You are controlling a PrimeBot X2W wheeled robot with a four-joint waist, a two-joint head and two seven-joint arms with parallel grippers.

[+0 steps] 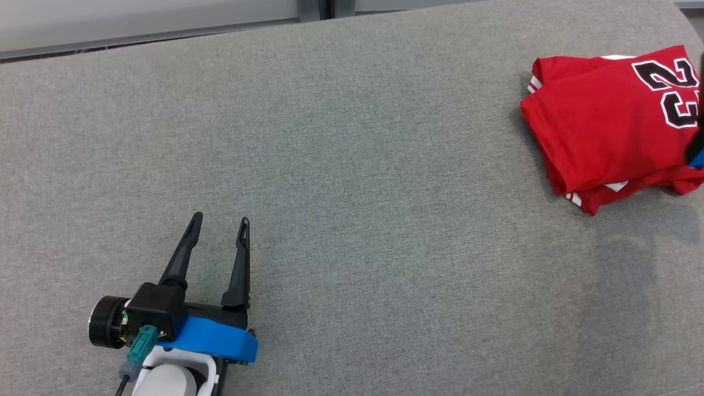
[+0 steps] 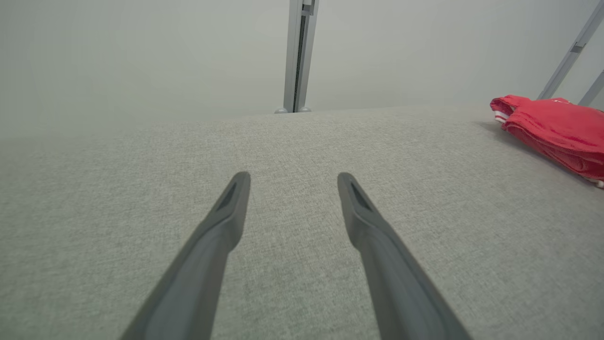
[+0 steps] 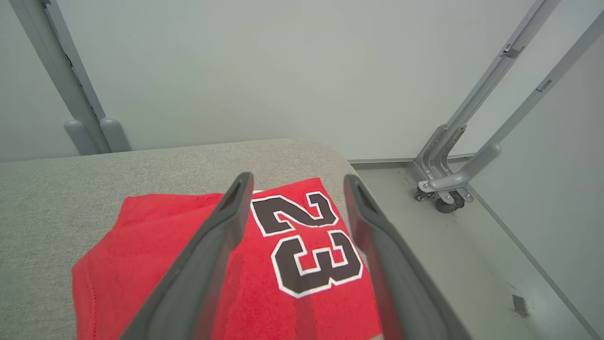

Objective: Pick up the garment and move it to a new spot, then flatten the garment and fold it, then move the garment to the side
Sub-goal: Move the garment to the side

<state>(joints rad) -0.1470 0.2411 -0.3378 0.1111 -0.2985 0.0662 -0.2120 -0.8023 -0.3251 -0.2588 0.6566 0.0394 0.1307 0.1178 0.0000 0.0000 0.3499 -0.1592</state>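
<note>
Lying folded toward the far right of the table (image 1: 352,165), item one: the garment (image 1: 605,126), red with white trim, a black number 23 (image 3: 306,241) outlined in white facing up. I read it as a compact, roughly rectangular bundle of several layers, its right side running off the head view's border. In my right wrist view it sits close to the table's rounded corner, just short of the edge.

Item two: right gripper (image 3: 297,178). Two dark fingers spread apart, nothing pinched between them. They point out over the garment, one crossing the plain red cloth, the other along the side nearest the table edge, with the number showing in the gap. Whether the tips touch the cloth I cannot tell. The head view gives me a dark sliver of it with a bit of blue at the right border, over the garment.

Item three: left gripper (image 1: 220,219). Fingers spread, empty, at the lower left of the head view over bare table, well apart from the garment. Blue collar (image 1: 212,338) behind the fingers, pale forearm (image 1: 168,382) below.

Item four: table covering, grey woven fabric.

Item five: surroundings. Pale wall (image 2: 141,56) behind the table, a grey upright post (image 2: 297,56) against it, a grey metal frame (image 3: 441,189) on casters standing on the floor (image 3: 472,264) past the table's corner.
</note>
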